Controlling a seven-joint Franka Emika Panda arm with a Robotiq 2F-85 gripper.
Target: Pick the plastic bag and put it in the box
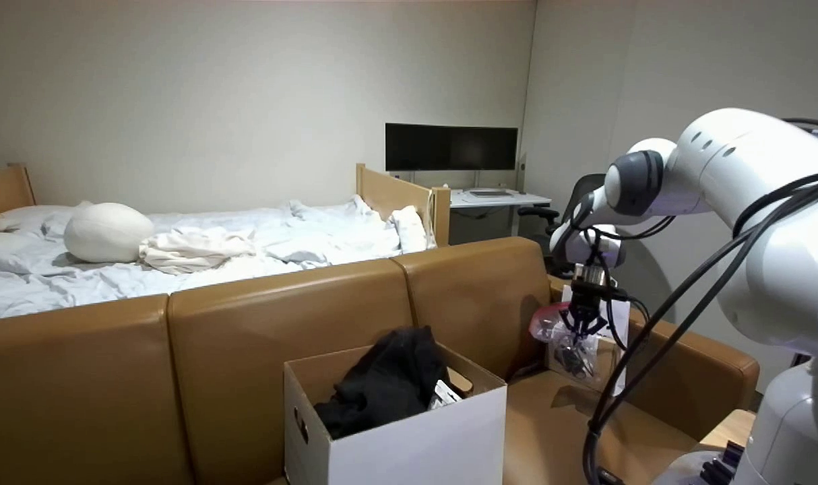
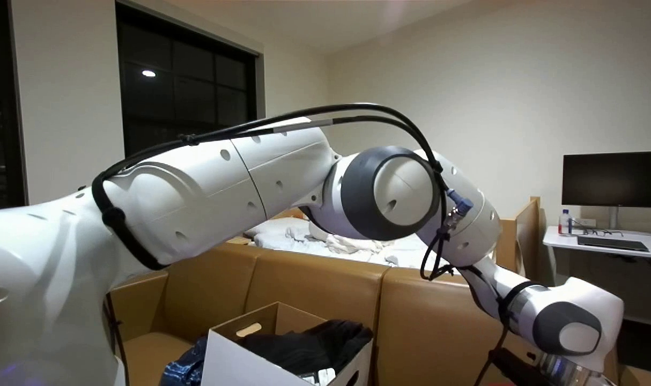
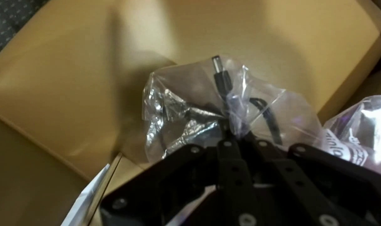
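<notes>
- Gripping the clear plastic bag (image 3: 206,94), my jaws stood squeezed together, with film bunched right at their tips!
- Inside that bag a black cable (image 3: 269,121) curled, and the metal end of its plug (image 3: 222,81) pointed away from me.
- Off to the side in the wrist view more clear film (image 3: 360,135) shone, a white patch with lettering on it; whether it was the same bag, I couldn't tell.
- And the bag itself? It hung beneath my jaws near one end of the sofa (image 1: 537,438), in front of a brown carton (image 1: 603,360) and a white sheet (image 1: 621,315); contact with the carton, I couldn't judge.
- So, outside the box (image 1: 416,448)! That stood well apart from the bag, before the sofa's back, a stretch of seat between them.
- Black cloth (image 1: 389,387) lay heaped in it, poking above the rim in both exterior views, with a white item (image 1: 444,394) next to it.
- Just beside the box, in an exterior view, showed blue patterned fabric (image 2: 183,367).
- My arm (image 2: 207,182) arched across that same view, white bedding (image 2: 293,241) behind it.
</notes>
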